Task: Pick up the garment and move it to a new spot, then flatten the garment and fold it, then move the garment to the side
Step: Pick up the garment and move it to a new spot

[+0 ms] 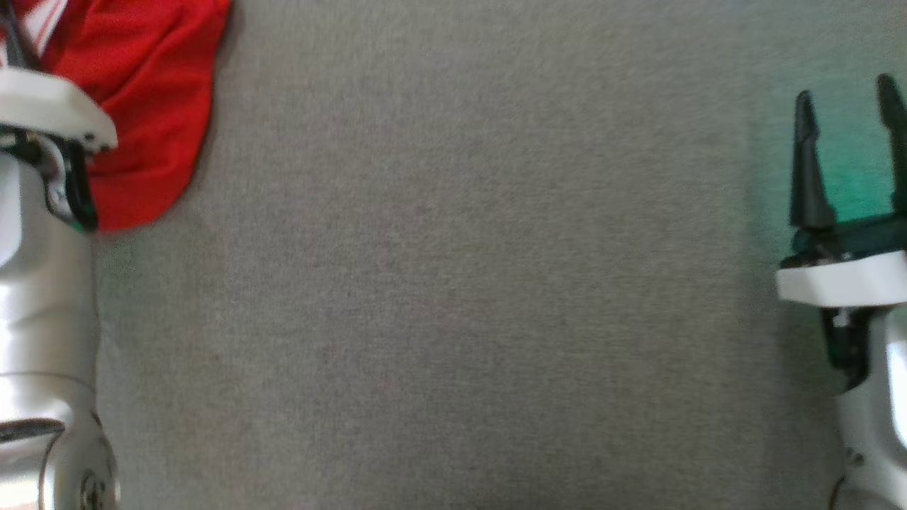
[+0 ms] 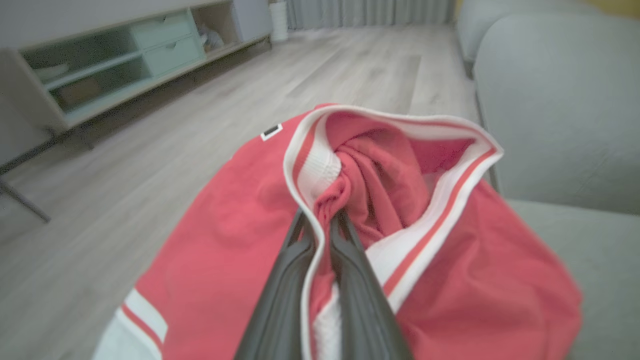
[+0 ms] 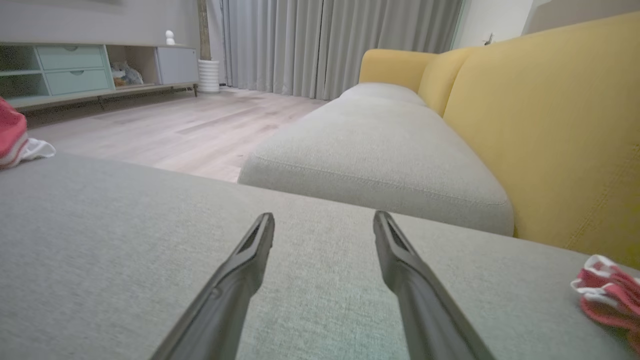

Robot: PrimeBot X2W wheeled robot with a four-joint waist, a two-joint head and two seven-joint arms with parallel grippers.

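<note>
Pinching a fold of the red garment [image 2: 225,250], the left gripper [image 2: 322,220] has jaws clamped on cloth, ready to lift; the right gripper [image 3: 324,222] hovers, jaws apart.

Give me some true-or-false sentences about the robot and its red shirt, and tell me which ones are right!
1. The left end effector is pinching the red garment. True.
2. The right end effector is holding the garment too. False: it is open, with nothing between its fingers, above the grey cushion.
3. The garment is plain blue. False: it is red with white striped trim.
4. The sofa backrest is yellow. True.
</note>
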